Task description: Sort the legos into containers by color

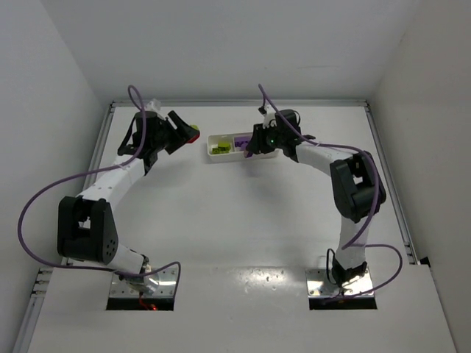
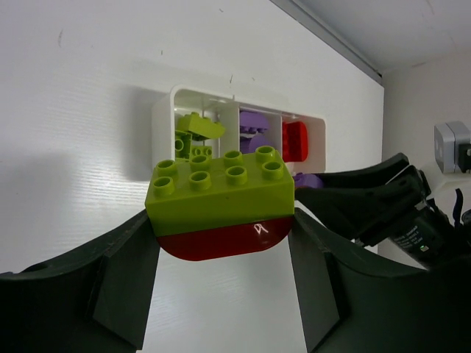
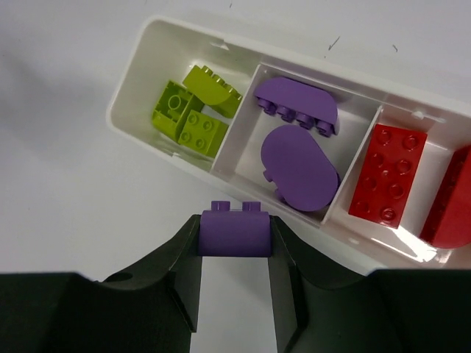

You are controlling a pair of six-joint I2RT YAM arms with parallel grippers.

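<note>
The right gripper (image 3: 235,254) is closed to a narrow gap on a small purple brick (image 3: 235,234), pinched by its two sides with the studs pointing toward the tray (image 3: 126,94). The brick hangs over bare worktop (image 3: 66,191), just short of the tray's near wall and roughly in line with the middle compartment, where two purple pieces (image 3: 298,154) lie. Let go here, I judge it would land outside the tray or clip the rim and bounce. It needs carrying forward over the wall first.

The left gripper (image 2: 221,254), set wider, clamps a lime brick (image 2: 217,187) stuck on top of a red rounded piece (image 2: 221,239), well back from the tray. That joined pair looks the bigger hazard. Dropped as one, one colour ends up in the wrong compartment, and neither gripper is free to pull them apart.

In the tray, lime bricks (image 3: 193,110) fill the end compartment nearest the left arm and red bricks (image 3: 388,174) the far end. The right arm hangs right at the tray, so the two arms could collide if both close in together.
</note>
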